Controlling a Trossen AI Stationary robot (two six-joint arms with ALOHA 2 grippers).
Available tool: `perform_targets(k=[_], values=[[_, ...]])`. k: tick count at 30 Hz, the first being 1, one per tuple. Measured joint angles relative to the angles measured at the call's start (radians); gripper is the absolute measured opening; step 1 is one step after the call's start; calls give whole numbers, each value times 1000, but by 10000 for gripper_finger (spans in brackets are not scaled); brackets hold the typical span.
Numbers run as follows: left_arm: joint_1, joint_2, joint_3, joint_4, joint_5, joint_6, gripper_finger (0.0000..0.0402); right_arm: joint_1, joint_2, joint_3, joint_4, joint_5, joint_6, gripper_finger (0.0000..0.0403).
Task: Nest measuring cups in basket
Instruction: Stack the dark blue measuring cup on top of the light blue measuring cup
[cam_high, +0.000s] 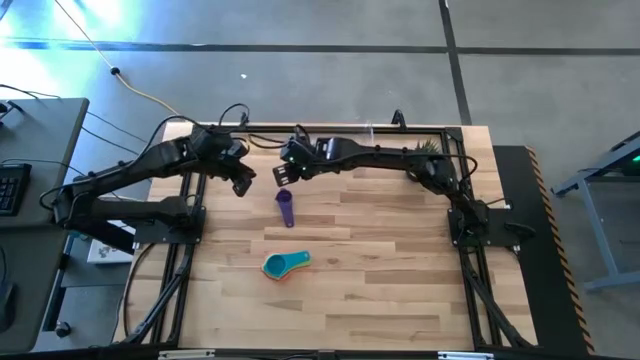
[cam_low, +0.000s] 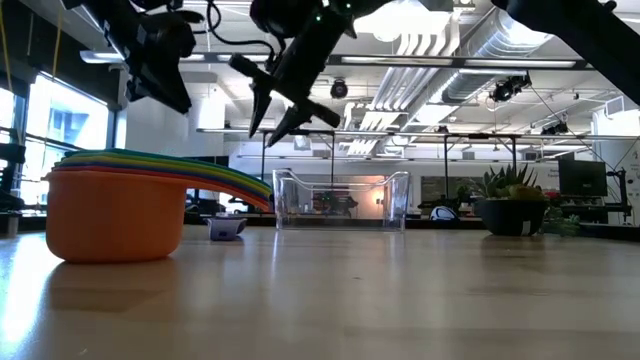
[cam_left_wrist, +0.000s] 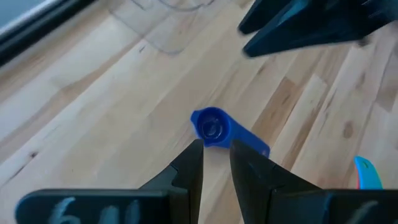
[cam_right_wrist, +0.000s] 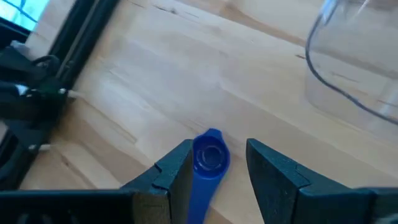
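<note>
Blue cup alone on bench, both grippers above it.

I see the blue measuring cup (cam_high: 286, 208) lying mid-bench, apart from the nested cup stack (cam_high: 284, 265) nearer me. Right gripper (cam_right_wrist: 217, 163) hangs over it, fingers apart, empty. Left gripper (cam_left_wrist: 216, 163) beside, fingers narrowly apart, empty. Clear basket (cam_low: 341, 199) at the far edge.

The nested cup stack (cam_low: 115, 210) is near the left edge in the low view.
</note>
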Motion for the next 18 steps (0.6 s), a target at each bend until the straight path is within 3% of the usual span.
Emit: perform_targets(k=[10, 18], values=[[0, -30, 0, -16, -1, -7, 72, 7, -2, -262, 279, 8, 44, 141], [0, -30, 0, -58, -7, -7, 72, 29, -1, -421, 543, 4, -42, 141]])
